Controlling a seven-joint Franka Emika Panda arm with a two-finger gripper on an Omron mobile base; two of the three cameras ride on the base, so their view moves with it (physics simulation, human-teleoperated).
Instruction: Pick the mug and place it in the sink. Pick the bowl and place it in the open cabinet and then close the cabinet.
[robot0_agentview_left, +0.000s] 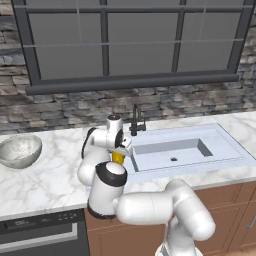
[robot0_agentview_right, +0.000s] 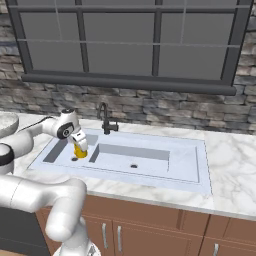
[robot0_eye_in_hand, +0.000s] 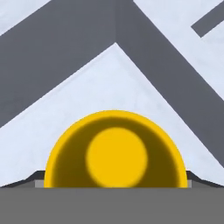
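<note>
- The small plain yellow cylindrical mug (robot0_agentview_right: 80, 149) sits low in the left basin of the white rectangular double-basin sink (robot0_agentview_right: 200, 165), left of centre in the right base view. From the hand view I look straight down into its round mouth (robot0_eye_in_hand: 116, 153).
- It looks light, stiff and smooth-walled, so likely slippery. With no handle seen, I'd take it across the rim or the straight sides.
- The gripper (robot0_agentview_right: 80, 145) stands directly over it with its jaws spread wide on either side. I judge it not yet gripped, but about to be.
- The fingertips are hard to make out, and whether the mug's base touches the basin floor I cannot tell.
- In the left base view the arm covers most of the mug (robot0_agentview_left: 118, 158).
- The large round grey-white speckled stone-look bowl (robot0_agentview_left: 19, 150) waits on the marble tabletop (robot0_agentview_left: 50, 175) at left. It looks heavy.
</note>
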